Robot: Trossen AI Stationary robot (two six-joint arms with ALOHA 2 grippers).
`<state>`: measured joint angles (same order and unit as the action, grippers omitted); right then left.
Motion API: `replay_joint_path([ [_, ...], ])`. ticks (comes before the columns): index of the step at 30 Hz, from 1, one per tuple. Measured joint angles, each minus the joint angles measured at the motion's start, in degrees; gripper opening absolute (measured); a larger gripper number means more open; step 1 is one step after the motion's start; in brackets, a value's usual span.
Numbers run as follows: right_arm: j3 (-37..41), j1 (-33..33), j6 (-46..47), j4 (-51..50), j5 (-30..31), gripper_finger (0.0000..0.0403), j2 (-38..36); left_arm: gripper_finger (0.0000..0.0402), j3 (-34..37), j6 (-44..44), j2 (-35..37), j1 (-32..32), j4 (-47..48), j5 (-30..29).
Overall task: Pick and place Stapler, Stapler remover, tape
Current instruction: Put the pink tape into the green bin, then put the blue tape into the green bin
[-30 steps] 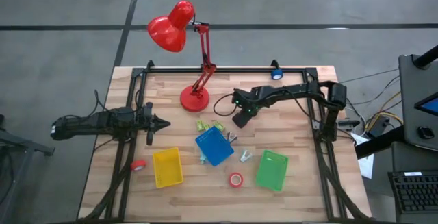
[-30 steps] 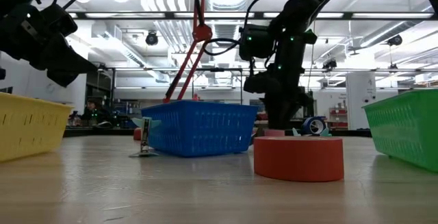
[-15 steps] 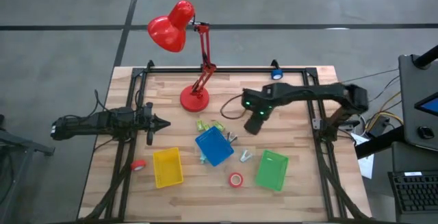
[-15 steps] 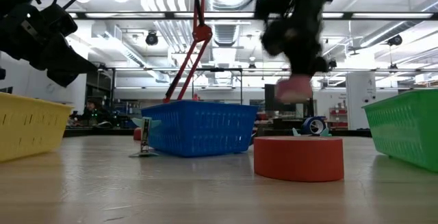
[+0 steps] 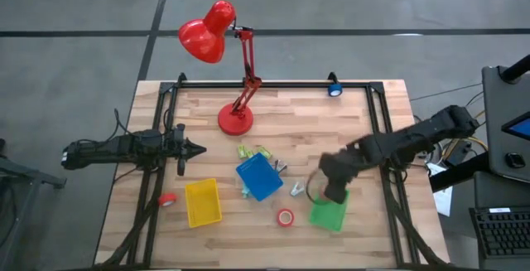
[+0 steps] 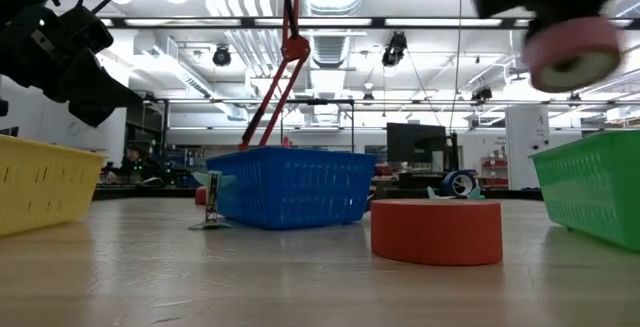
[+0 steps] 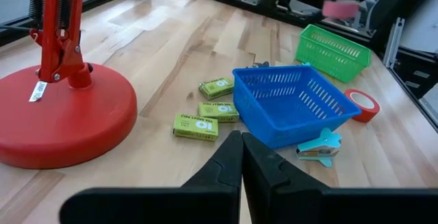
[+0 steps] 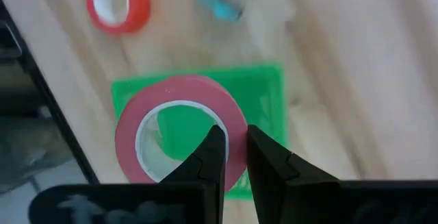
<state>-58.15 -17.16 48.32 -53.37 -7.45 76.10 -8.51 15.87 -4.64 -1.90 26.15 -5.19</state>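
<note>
My right gripper (image 5: 331,190) hovers over the green tray (image 5: 330,210), shut on a red-rimmed tape roll (image 8: 179,133) that shows high up in the low view (image 6: 570,52). A second red roll (image 5: 286,217) lies flat on the table just left of the green tray. A third (image 5: 168,199) lies beside the yellow tray (image 5: 203,202). A blue roll (image 5: 334,89) stands at the far edge. A teal staple remover (image 5: 296,190) lies between the blue tray (image 5: 259,176) and the green one. My left gripper (image 5: 199,148) waits shut over the table's left part. My right gripper pinches the red roll's ring wall (image 8: 236,125), one finger (image 8: 213,148) inside the hole and the other (image 8: 263,152) outside the rim. The fingers come from above, pointing down. The roll is lifted clear and hangs above the green tray (image 8: 263,87).
A red desk lamp stands on its round base (image 5: 236,118) at the far centre. Small green staple boxes (image 5: 255,151) lie between the lamp and the blue tray. Black frame rails (image 5: 377,130) run along the table's sides and far edge.
My right gripper has lifted the red roll off the table near the lamp base. It has carried the roll up, then toward the table's near edge and right, and now stands over the green tray. The other rolls and the trays have stayed in place.
</note>
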Motion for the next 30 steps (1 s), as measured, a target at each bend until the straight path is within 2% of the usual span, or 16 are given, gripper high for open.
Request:
replay_joint_path([
  [5,3.7,-5.1,7.2,1.1,1.4,0.0038,1.3,0.0007,0.0,0.0,0.0,0.0,0.0,0.0],
  [9,4.4,-5.5,11.6,2.7,0.6,0.0039,2.1,0.0007,0.0,0.0,0.0,0.0,0.0,0.0],
  [23,4.6,-5.3,8.6,3.5,-0.5,0.0093,7.2,0.0007,0.0,0.0,0.0,0.0,-0.1,0.0],
  [30,4.0,-3.4,7.6,2.7,-0.5,0.0129,5.9,0.0007,0.0,0.0,-0.1,0.0,-0.2,0.0],
])
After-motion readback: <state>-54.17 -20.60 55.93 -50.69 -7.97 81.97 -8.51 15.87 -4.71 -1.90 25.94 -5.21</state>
